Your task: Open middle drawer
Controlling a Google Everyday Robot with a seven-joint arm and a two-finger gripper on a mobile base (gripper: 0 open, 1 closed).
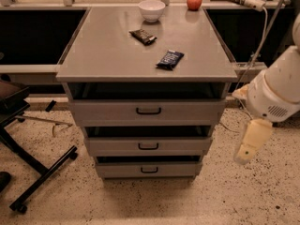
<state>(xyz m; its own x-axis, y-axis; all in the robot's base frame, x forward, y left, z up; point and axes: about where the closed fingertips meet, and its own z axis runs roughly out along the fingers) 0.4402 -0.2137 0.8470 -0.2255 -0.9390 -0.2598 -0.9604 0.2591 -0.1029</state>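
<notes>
The grey metal cabinet [93, 60] has three drawers stacked. The middle drawer [117, 146] has a low flat front with a small black loop handle [148, 146] at its centre, and it sits nearly flush between the taller top drawer [103, 111] and the small bottom drawer [122, 170]. My gripper [244, 153] hangs from the white arm [276, 93] to the right of the cabinet, at about the middle drawer's height. It is apart from the cabinet and holds nothing that I can see.
On the cabinet top lie two dark snack packets [169, 59] [143, 36], a white bowl [152, 10] and a red apple [194, 1]. A black chair base [42, 170] stands on the speckled floor at the left. A power strip and cable [255, 41] hang at the right.
</notes>
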